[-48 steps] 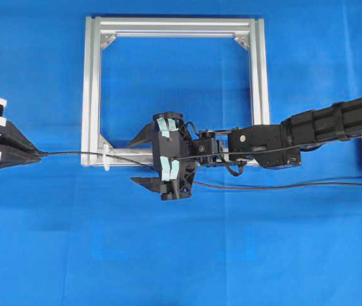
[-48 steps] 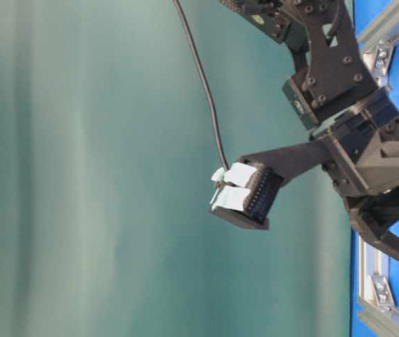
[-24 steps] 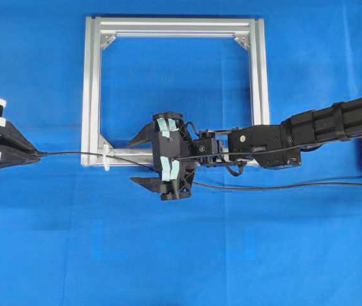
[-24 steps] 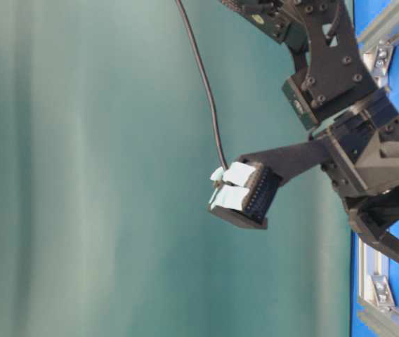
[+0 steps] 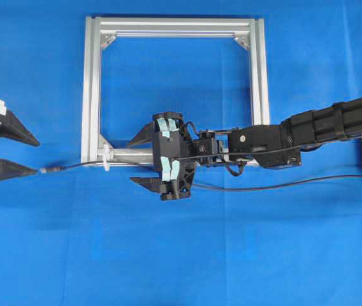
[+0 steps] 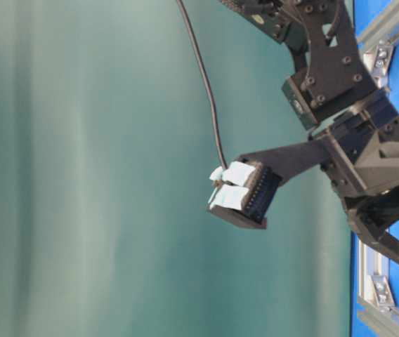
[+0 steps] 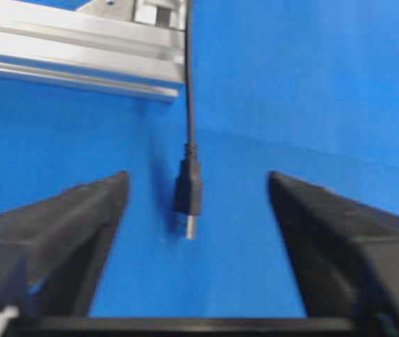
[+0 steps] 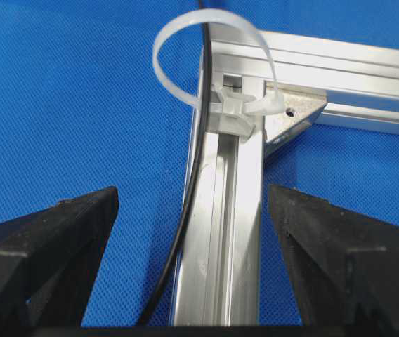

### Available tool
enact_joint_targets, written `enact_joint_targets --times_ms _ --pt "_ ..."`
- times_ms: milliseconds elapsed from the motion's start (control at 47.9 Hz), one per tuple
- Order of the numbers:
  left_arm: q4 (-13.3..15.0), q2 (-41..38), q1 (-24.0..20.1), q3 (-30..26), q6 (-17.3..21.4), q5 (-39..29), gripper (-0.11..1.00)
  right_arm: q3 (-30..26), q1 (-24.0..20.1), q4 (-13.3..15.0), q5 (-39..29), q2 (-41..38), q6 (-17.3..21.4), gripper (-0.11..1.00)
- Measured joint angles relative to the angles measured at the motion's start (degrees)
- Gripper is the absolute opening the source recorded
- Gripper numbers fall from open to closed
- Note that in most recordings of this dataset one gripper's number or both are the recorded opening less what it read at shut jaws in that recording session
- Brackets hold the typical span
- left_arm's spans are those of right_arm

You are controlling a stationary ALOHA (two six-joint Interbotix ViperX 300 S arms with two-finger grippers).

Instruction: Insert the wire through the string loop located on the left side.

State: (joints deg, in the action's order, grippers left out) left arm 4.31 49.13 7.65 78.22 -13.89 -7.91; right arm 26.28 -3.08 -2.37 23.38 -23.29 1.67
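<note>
We see the wire (image 5: 72,166) threaded through the string loop (image 5: 106,157), plug lying free between the spread-apart left gripper (image 5: 28,155) fingers. Right gripper (image 5: 141,159) also stands wide apart, holding nothing.

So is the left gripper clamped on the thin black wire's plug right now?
No, the left gripper stands open, and the plug of the thin black wire lies loose on the blue cloth between its fingers.

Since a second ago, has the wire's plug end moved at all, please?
Yes. The left claw let go, and the wire now has its plug lying lower on the cloth, still left of the aluminium frame.
</note>
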Motion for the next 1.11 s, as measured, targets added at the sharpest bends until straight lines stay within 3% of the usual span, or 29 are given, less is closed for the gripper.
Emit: enact_joint_targets --times_ms 188,1108 --pt "0.00 0.18 -0.09 0.00 0.00 -0.09 0.68 0.00 0.00 -0.09 0.09 0.00 0.00 0.89" --pt "-0.44 14.59 0.00 -2.02 0.79 0.35 0.68 0.62 -0.09 0.00 -8.53 17.75 0.09 0.88"
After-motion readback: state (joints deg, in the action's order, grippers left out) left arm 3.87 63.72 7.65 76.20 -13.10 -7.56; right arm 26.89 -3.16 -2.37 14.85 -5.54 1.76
